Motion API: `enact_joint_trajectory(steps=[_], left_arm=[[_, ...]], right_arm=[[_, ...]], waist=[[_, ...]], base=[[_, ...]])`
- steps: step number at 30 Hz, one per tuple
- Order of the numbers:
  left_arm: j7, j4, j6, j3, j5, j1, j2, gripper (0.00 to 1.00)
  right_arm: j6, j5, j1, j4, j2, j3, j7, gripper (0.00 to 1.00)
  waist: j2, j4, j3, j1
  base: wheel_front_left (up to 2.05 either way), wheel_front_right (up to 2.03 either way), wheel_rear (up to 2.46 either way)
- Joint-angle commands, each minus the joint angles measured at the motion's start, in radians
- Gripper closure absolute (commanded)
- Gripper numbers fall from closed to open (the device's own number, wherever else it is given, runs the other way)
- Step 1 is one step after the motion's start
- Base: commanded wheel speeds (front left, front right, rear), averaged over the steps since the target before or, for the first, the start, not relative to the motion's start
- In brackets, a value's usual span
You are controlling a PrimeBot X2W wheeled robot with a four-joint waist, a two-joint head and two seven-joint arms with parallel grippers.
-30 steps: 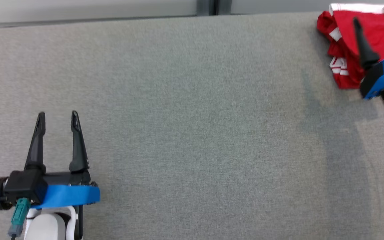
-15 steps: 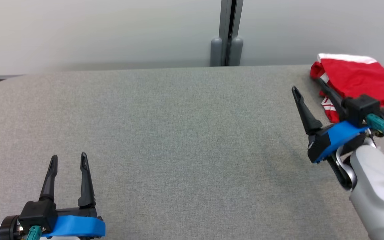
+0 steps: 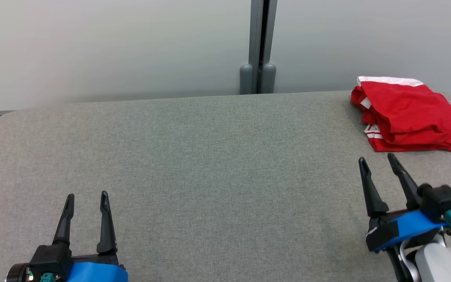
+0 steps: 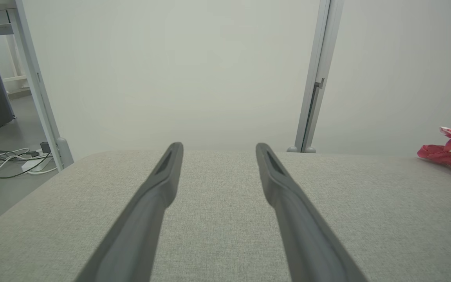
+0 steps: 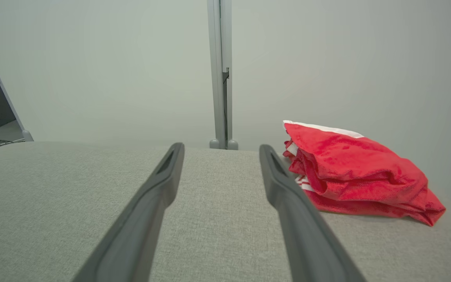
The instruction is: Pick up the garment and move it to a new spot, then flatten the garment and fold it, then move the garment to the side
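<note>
The garment [image 3: 405, 115], red with white trim, lies as a loosely folded bundle on the grey fabric-covered table [image 3: 217, 164]. It sits at the table's far edge, well to the right of the grey post [image 3: 257, 47] that rises behind the table. A white band runs along the side of the bundle nearest the wall.

The right gripper [image 3: 376, 158] is to the right of the post and nearer the robot. Its two dark fingers are spread with nothing between them, and their tips point toward the garment but stop short of it. The left gripper [image 3: 87, 194] is well to the left of the post, also spread and empty, over bare table. In the right wrist view the garment [image 5: 350, 172] lies just right of the post's foot. In the left wrist view only its edge [image 4: 450, 150] shows, far right of the post.
</note>
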Motion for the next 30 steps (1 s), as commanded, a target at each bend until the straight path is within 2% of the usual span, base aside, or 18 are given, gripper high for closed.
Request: enact_joint_trajectory(steps=[1, 5, 12, 19, 30], left_arm=[[-0.004, 0.000, 0.000, -0.001, -0.006, 0.002, 0.001, 0.00], [-0.004, 0.004, 0.000, 0.000, -0.006, 0.002, 0.006, 0.00], [-0.004, 0.009, 0.005, -0.004, -0.006, -0.007, 0.015, 0.00], [0.001, 0.002, 0.012, -0.009, -0.006, -0.013, 0.021, 0.00], [0.001, -0.009, 0.018, -0.009, -0.027, -0.008, 0.023, 0.00]], right_arm=[[0.000, -0.014, 0.024, -0.020, 0.011, -0.010, -0.003, 0.00], [0.000, -0.061, 0.091, -0.093, 0.068, -0.042, 0.018, 0.00], [0.000, -0.100, 0.148, -0.180, 0.125, -0.073, 0.053, 0.00], [0.000, -0.121, 0.176, -0.233, 0.147, -0.095, 0.083, 0.00], [0.000, -0.119, 0.188, -0.250, 0.151, -0.111, 0.101, 0.00]], waist=[[-0.0001, -0.001, -0.002, 0.0001], [-0.0001, -0.004, -0.005, 0.0001], [-0.0001, 0.002, -0.005, 0.0001], [-0.0001, 0.008, -0.007, 0.0001], [-0.0001, 0.004, -0.010, 0.0001]], base=[[0.00, 0.00, 0.00], [0.00, 0.00, 0.00], [0.00, 0.00, 0.00], [0.00, 0.00, 0.00], [0.00, 0.00, 0.00]])
